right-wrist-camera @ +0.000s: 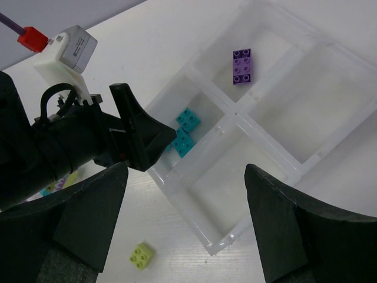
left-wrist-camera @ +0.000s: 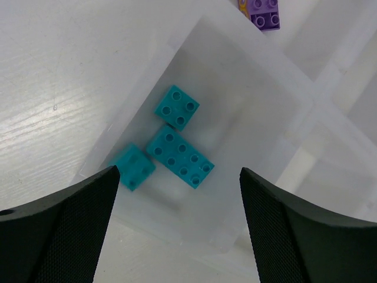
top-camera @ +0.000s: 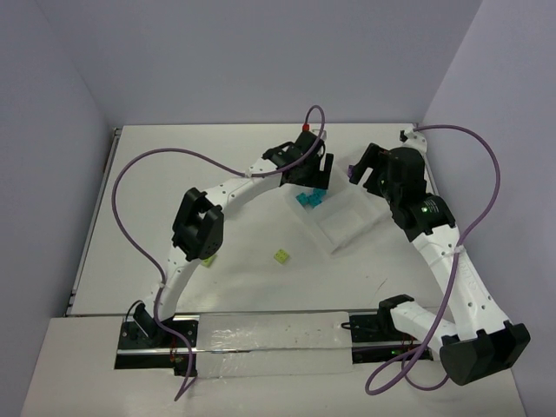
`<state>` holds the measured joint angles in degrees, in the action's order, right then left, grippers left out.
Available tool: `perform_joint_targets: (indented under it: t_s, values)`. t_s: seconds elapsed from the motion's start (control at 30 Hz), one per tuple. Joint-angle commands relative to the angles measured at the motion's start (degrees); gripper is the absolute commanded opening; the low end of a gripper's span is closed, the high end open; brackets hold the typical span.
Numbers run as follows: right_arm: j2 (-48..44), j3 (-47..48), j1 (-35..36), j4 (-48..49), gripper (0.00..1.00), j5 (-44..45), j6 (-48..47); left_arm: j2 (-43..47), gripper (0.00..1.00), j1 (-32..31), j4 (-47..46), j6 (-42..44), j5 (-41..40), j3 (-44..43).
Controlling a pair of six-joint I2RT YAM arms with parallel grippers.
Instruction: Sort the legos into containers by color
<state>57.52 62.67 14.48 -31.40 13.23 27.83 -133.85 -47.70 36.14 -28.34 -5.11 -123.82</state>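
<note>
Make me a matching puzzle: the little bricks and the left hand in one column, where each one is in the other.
Things:
1. cyan bricks
2. purple brick
3. lime brick
4. left hand

Places:
A. on the table, outside the tray
B. open, over the cyan bricks
C. three together in one tray compartment
D. in the compartment beside the cyan one

Pairs: 1-C, 2-D, 3-A, 4-B

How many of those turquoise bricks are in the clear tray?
3, all in one compartment of the tray. In the left wrist view, a square brick lies uppermost, a long brick lies below it, and a small brick lies by the left wall. None seems hidden.
</note>
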Motion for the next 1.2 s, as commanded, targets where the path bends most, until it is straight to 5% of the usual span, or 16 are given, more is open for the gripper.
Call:
perform_joint_targets:
  t_s: [0.0, 0.3, 0.47, 0.67, 0.83, 1.17]
  values:
    - [-0.8, 0.1, 0.1, 0.4, 0.87, 0.4, -0.3, 9.9, 0.88, -0.4, -2.8, -0.3, -1.8, 5.5]
    - [0.4, -1.5, 0.1, 2.3, 0.87, -2.0, 0.2, 32.1, 0.92, -2.1, -7.8, 2.2, -0.6, 40.2]
    - [2.0, -1.6, 0.2, 3.5, 0.87, -3.6, 0.8, 37.0, 0.99, -5.9, -9.8, 2.6, 0.3, 50.9]
    - [3.1, -1.0, 0.3, 3.9, 0.87, -4.6, 0.8, 34.5, 0.97, -10.6, -11.0, 4.2, 1.7, 54.5]
    - [2.5, -0.6, 0.2, 3.5, 0.87, -4.1, 0.6, 30.4, 0.81, -12.3, -11.3, 3.7, -0.3, 54.1]
    - [2.1, -0.1, 0.3, 2.9, 0.87, -3.9, 0.2, 26.9, 0.66, -12.6, -11.4, 2.9, -5.6, 53.7]
